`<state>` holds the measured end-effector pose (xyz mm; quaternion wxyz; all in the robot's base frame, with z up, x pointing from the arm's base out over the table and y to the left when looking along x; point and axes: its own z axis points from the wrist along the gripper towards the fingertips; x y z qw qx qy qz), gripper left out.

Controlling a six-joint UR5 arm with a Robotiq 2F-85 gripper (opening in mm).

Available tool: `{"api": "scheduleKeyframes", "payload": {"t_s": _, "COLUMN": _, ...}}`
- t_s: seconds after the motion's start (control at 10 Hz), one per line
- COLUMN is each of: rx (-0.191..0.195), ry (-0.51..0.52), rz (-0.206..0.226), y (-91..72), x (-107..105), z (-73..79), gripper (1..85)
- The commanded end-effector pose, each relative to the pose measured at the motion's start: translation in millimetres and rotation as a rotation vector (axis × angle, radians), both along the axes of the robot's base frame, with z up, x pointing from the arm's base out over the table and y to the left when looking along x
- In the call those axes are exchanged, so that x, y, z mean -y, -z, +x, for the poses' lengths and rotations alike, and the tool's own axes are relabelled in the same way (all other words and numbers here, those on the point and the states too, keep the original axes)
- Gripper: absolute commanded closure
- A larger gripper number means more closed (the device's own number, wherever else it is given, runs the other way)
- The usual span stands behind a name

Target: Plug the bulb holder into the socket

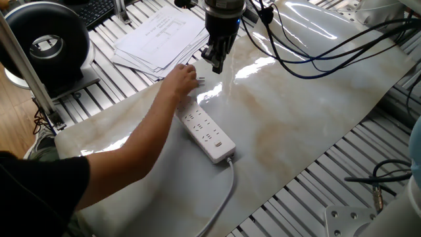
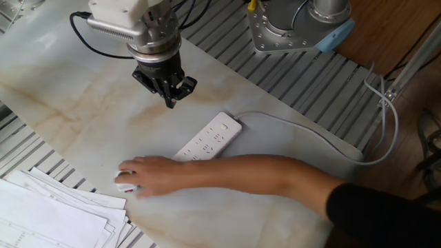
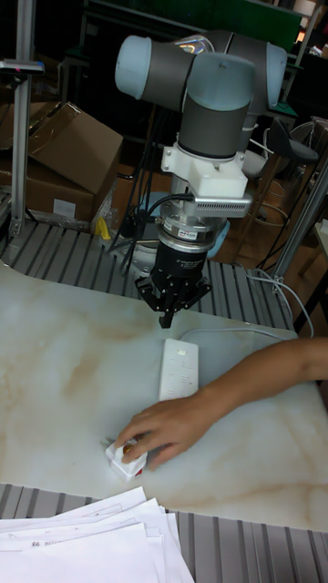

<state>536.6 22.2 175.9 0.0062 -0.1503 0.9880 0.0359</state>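
The socket (image 1: 209, 133) is a long white power strip lying flat on the marble tabletop, also seen as the socket (image 2: 215, 133) and the socket (image 3: 179, 363). A person's hand (image 1: 179, 80) covers the bulb holder, which is hidden in this view. Only a white and red edge of the bulb holder (image 2: 125, 187) peeks out under the fingers, and much more of the bulb holder (image 3: 124, 460) shows in the tall view. My gripper (image 1: 216, 65) hangs above the table beyond the strip's far end, shut and holding nothing. It shows too as the gripper (image 2: 170, 103) and the gripper (image 3: 167, 320).
The person's arm (image 2: 275, 182) reaches across the table and over part of the strip. A stack of papers (image 1: 158, 36) lies at the table's edge. The strip's white cable (image 2: 310, 134) runs off the table. Dark cables (image 1: 316, 56) trail from my arm.
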Motion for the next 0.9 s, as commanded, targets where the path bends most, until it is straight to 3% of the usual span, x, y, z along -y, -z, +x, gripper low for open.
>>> {"api": "scheduleKeyframes", "payload": {"t_s": 0.0, "rx": -0.007, "ry": 0.008, "rz": 0.021, "y": -3.8, "x": -4.5, "z": -2.3, "gripper": 79.7}}
{"api": "scheduleKeyframes", "payload": {"t_s": 0.3, "rx": -0.028, "ry": 0.026, "rz": 0.006, "y": -3.5, "x": -0.5, "z": -7.4, "gripper": 81.0}}
{"api": "scheduleKeyframes", "payload": {"t_s": 0.5, "rx": -0.028, "ry": 0.004, "rz": -0.051, "y": -2.8, "x": 14.2, "z": -7.9, "gripper": 81.3}}
{"api": "scheduleKeyframes", "payload": {"t_s": 0.6, "rx": -0.012, "ry": -0.047, "rz": -0.075, "y": -2.7, "x": 20.7, "z": -4.4, "gripper": 79.7}}
{"api": "scheduleKeyframes", "payload": {"t_s": 0.7, "rx": -0.019, "ry": -0.077, "rz": -0.066, "y": -0.9, "x": 17.5, "z": -0.6, "gripper": 72.7}}
{"api": "scheduleKeyframes", "payload": {"t_s": 0.8, "rx": -0.022, "ry": -0.097, "rz": -0.053, "y": 5.1, "x": 11.4, "z": 15.0, "gripper": 68.7}}
